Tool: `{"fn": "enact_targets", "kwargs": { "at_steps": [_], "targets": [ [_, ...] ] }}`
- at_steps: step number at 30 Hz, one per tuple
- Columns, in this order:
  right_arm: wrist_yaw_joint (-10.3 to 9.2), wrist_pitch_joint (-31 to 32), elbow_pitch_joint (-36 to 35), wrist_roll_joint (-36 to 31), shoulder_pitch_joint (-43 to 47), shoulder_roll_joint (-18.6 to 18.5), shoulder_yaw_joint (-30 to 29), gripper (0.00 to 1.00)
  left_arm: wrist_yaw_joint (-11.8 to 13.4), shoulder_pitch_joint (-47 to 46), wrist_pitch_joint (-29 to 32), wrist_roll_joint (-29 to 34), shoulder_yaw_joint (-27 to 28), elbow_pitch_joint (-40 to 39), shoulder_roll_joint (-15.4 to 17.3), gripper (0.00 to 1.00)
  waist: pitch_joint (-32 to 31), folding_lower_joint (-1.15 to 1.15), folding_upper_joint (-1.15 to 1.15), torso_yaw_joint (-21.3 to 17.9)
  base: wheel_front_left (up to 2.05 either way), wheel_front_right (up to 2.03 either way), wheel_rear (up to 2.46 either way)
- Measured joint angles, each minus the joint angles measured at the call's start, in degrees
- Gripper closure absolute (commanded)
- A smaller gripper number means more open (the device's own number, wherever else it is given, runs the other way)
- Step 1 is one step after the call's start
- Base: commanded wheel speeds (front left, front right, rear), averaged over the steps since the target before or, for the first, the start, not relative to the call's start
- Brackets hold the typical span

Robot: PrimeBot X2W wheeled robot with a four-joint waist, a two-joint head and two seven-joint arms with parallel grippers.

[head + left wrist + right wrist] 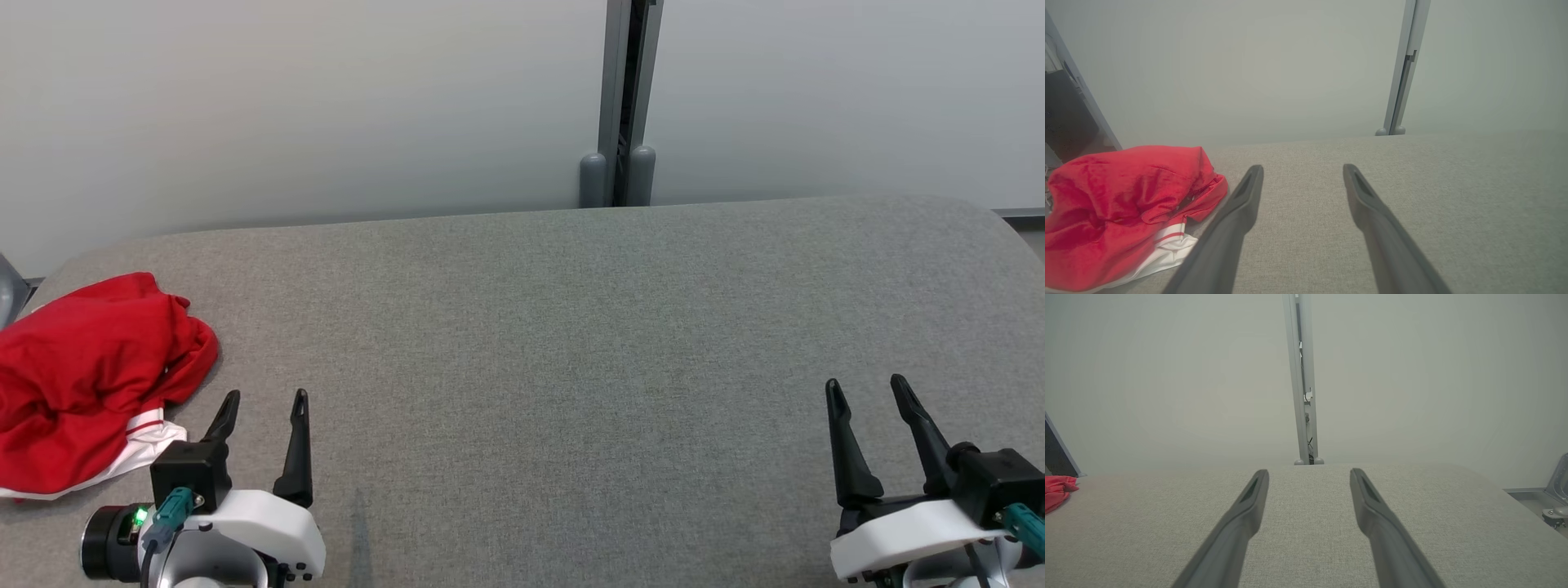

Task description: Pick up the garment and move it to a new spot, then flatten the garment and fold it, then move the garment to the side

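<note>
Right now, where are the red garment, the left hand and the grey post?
red garment (90, 367), head view, crumpled red middle.
left hand (266, 396), head view, midway between its open fingertips.
grey post (616, 82), head view, its upright shaft.

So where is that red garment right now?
In the head view the red garment lies crumpled at the far left of the table, beside the left hand.

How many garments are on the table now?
1: a crumpled red garment lies at the far left of the grey table, beside the left pincer. Another could be bundled inside it.
</note>
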Motion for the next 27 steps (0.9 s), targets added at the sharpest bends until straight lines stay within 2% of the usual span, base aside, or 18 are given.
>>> {"fn": "enact_targets", "kwargs": {
  "at_steps": [7, 27],
  "targets": [
    [0.0, -1.03, 0.52, -0.94, -0.51, 0.08, 0.32, 0.0, 0.6, -1.01, -0.19, 1.36, 0.08, 1.14, -0.03, 0.0, -0.02, 0.0, 0.0, 0.11, 0.0, 0.0, 0.0],
    [0.0, -0.78, 0.53, -0.47, -0.54, 0.29, -0.54, 0.0, 0.41, -1.19, -0.57, -0.13, -0.56, 2.03, -0.12, 0.0, 0.06, 0.0, 0.0, 1.71, 0.0, 0.0, 0.0]
  ]
}}
